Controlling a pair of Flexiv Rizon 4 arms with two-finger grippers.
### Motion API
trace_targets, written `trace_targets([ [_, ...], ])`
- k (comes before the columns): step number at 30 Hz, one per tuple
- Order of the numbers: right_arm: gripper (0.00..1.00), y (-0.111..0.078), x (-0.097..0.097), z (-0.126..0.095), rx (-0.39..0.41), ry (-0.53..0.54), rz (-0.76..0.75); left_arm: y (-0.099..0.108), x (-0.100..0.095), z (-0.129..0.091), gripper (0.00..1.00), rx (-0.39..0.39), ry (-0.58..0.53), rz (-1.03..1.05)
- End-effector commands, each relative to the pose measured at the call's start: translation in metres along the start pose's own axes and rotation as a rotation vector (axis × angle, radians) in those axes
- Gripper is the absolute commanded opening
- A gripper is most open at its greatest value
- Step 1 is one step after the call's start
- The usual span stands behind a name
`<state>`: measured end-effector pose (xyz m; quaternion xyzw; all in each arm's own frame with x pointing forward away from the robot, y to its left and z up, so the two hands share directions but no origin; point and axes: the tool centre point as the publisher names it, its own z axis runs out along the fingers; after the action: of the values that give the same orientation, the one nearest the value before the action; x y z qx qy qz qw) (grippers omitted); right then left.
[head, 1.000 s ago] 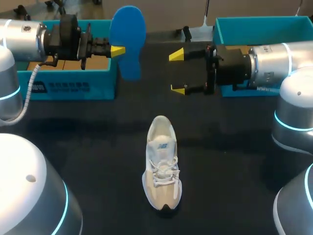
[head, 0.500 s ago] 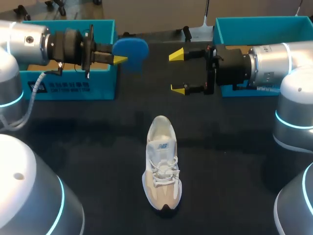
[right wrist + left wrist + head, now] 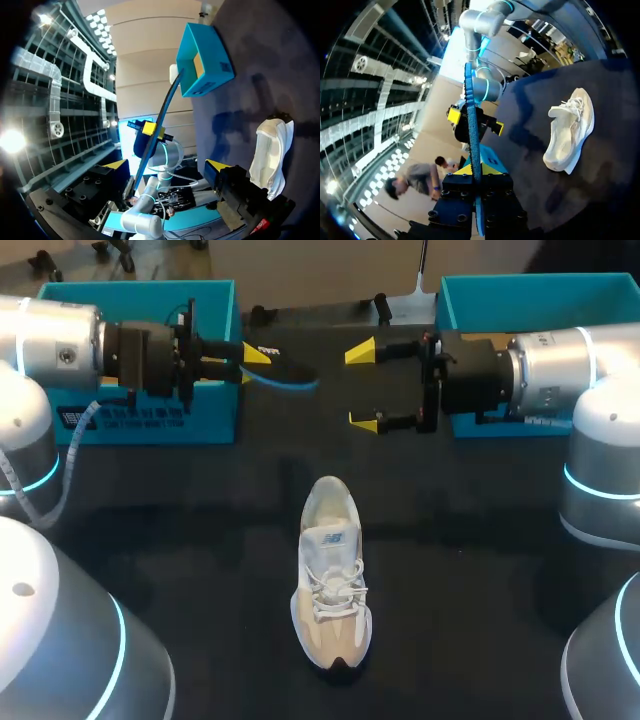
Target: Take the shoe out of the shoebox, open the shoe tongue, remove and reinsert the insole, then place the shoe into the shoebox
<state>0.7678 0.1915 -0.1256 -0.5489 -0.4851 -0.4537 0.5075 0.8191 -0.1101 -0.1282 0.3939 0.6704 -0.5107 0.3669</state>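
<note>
A white and beige shoe (image 3: 330, 570) stands upright on the dark table, toe toward the front edge, with its laces tied. My left gripper (image 3: 245, 353) is shut on one long side of the insole (image 3: 287, 374), held in the air near the teal shoebox (image 3: 150, 418); the insole lies nearly flat, dark face up with a blue edge. In the left wrist view the insole (image 3: 472, 120) runs edge-on out from between my fingers, the shoe (image 3: 570, 130) off to one side. My right gripper (image 3: 362, 387) stands open and faces the insole's free long side, a short gap away. The right wrist view shows the insole (image 3: 161, 122) ahead of its gripper (image 3: 167, 167).
A second teal box (image 3: 530, 290) stands at the back right behind my right arm. The left shoebox (image 3: 205, 60) holds brown cardboard. Bare dark table surrounds the shoe on all sides.
My left wrist has turned, so the insole went from showing its broad blue face upright to lying nearly flat and lower. The right arm and the shoe have not moved.
</note>
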Motion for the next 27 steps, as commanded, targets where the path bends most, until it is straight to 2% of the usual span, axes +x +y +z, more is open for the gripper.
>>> trace_targets([
  [1,1.00,-0.0002,-0.0004,0.0015,-0.002,-0.001,0.001,0.0077,0.0110,-0.0002,0.00,0.069,-0.078,0.102],
  [4,1.00,-0.0002,-0.0004,0.0015,-0.002,-0.001,0.001,0.0107,0.0134,-0.0031,0.00,0.099,-0.171,0.127],
  [6,1.00,-0.0002,-0.0004,0.0015,-0.002,-0.001,0.001,0.0145,0.0134,-0.0051,0.00,0.057,-0.158,0.170],
  [16,1.00,-0.0002,-0.0004,0.0015,-0.002,-0.001,0.001,0.0145,0.0134,-0.0051,0.00,0.057,-0.158,0.170],
  [22,1.00,-0.0002,-0.0004,0.0015,-0.002,-0.001,0.001,0.0096,0.0192,0.0001,0.00,-0.014,-0.118,0.391],
  [27,1.00,-0.0014,-0.0011,0.0055,0.010,0.003,-0.019,0.0090,0.0197,0.0003,0.00,-0.004,-0.132,0.456],
])
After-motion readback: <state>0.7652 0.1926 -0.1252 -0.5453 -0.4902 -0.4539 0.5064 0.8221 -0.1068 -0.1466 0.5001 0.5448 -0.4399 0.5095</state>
